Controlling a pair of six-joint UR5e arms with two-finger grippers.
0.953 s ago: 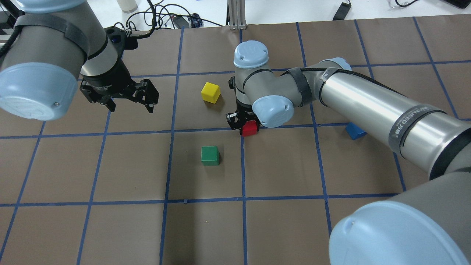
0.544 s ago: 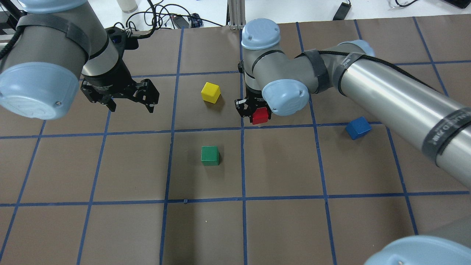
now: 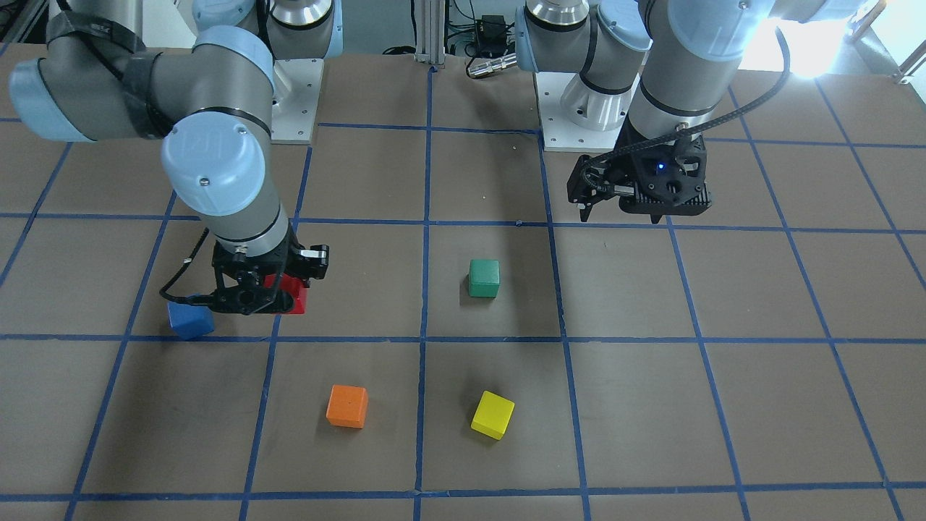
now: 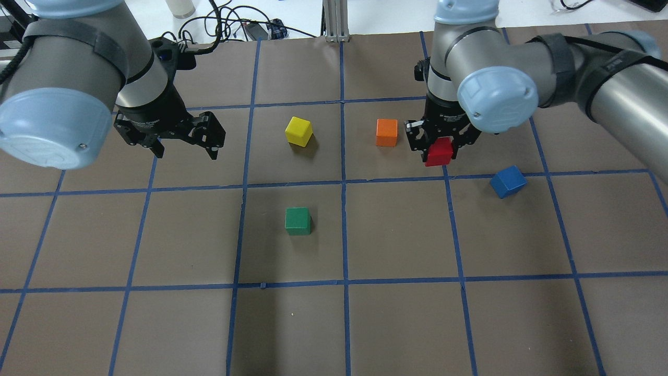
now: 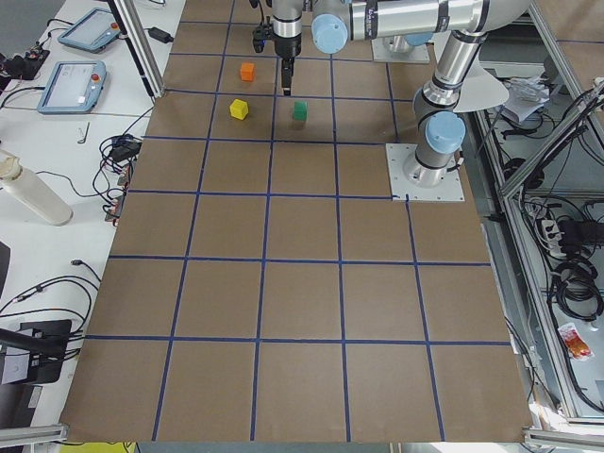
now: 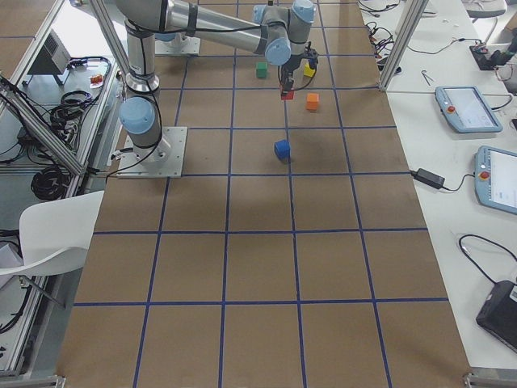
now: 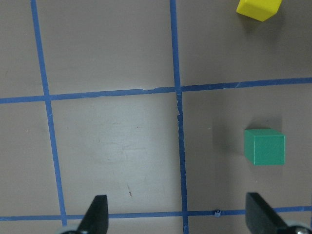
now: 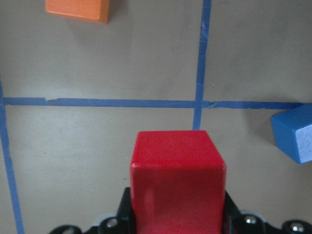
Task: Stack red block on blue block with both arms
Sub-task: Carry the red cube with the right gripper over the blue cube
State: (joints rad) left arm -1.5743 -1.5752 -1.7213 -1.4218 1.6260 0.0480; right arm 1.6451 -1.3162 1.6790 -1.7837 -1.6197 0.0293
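Note:
My right gripper (image 4: 440,149) is shut on the red block (image 4: 439,152) and holds it above the table. In the right wrist view the red block (image 8: 178,180) sits between the jaws. The blue block (image 4: 508,181) lies turned at an angle on the brown table, a short way right of and nearer the robot than the held block. It also shows at the right edge of the right wrist view (image 8: 295,139) and in the front view (image 3: 190,320). My left gripper (image 4: 185,150) is open and empty, hovering at the far left.
An orange cube (image 4: 386,132) sits just left of my right gripper. A yellow cube (image 4: 299,130) and a green cube (image 4: 298,220) lie near the table's middle. Blue tape lines grid the table (image 4: 396,235). Cables lie beyond the far edge.
My right arm has carried the red block to the right, from the middle of the table towards the blue block, uncovering the orange cube. The left arm has not moved.

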